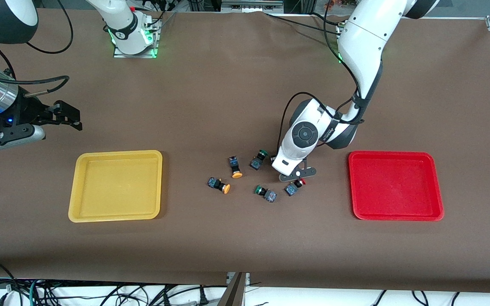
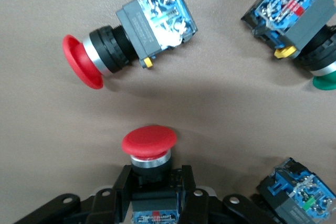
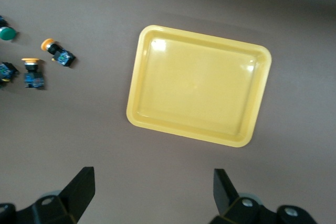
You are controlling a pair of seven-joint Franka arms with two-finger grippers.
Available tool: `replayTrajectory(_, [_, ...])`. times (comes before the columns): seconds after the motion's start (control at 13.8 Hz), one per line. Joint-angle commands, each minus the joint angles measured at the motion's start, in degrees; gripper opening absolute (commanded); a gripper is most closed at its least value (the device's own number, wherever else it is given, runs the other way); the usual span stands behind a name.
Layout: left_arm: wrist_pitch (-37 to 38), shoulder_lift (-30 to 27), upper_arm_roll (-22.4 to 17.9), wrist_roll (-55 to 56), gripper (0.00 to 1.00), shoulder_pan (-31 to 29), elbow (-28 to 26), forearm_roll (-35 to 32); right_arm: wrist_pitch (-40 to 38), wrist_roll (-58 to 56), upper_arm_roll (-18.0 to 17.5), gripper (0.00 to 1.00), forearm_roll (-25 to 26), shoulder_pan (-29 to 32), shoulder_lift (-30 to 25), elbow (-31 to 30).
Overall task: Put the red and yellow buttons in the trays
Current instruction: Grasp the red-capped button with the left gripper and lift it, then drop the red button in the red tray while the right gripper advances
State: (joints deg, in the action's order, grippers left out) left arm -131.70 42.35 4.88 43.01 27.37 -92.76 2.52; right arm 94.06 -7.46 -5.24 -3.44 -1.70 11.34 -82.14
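While pinching a glossy domed red button (image 2: 149, 148), left tool (image 2: 152, 190); right tool (image 3: 152, 192) spread, waiting.

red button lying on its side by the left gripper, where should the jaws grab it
Probably the black barrel of the red button, between the flared cap and the blocky base, coming straight down from above. It lies flat on the table, so that narrow neck is exposed on both sides; the wide cap would likely slip.

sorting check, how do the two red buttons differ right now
One red button sits between the left pincer's fingers; the other red button lies free on the table beside it. The gripped one's cap points away from the pincer; the free one's points sideways. Both share red caps and black barrels.
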Motion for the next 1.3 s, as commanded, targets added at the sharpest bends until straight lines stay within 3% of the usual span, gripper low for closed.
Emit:
replayTrajectory(0.0, [2.1,-2.6,-0.6,0.7,0.0,-0.1,0.0,-1.1,0.5,-0.2,0.1,1.0,-4.6,0.4,1.5,0.3])
replayTrajectory(0.22, [8.1,-6.8,-0.7,-1.3,0.0,-3.4,0.2,-1.1,1.5,0.7,0.4,1.0,-8.1,0.7,4.7,0.6])
replayTrajectory(0.43, [10.8,-9.3,-0.7,-14.7,0.0,-10.4,0.1,-1.1,0.8,-0.2,0.1,1.0,-8.7,0.0,6.9,-0.1])
replayTrajectory(0.58, [11.9,-9.6,-0.7,-26.8,0.0,-16.6,0.2,-1.1,1.6,-0.2,0.0,1.0,-5.0,-3.4,7.1,0.6])
replayTrajectory(0.65, [11.9,-9.7,-0.7,-32.2,0.0,-19.4,0.0,-1.1,3.6,0.2,0.0,1.0,-2.9,-4.0,8.5,0.5])
replayTrajectory(0.72, [11.9,-9.3,-0.7,-38.5,0.0,-23.6,-0.1,-1.1,6.6,-0.3,-0.2,1.0,-3.6,-4.3,13.7,0.6])
replayTrajectory(0.87, [11.3,-8.4,-0.7,-47.1,0.0,-29.2,-0.6,-1.1,10.6,-2.3,-1.2,1.0,-3.4,-6.2,15.6,0.4])
replayTrajectory(1.23, [9.5,-6.3,-0.7,-58.9,0.0,-37.9,-0.7,-1.1,28.6,-4.8,-1.4,1.0,-1.9,-14.1,25.1,-0.1])
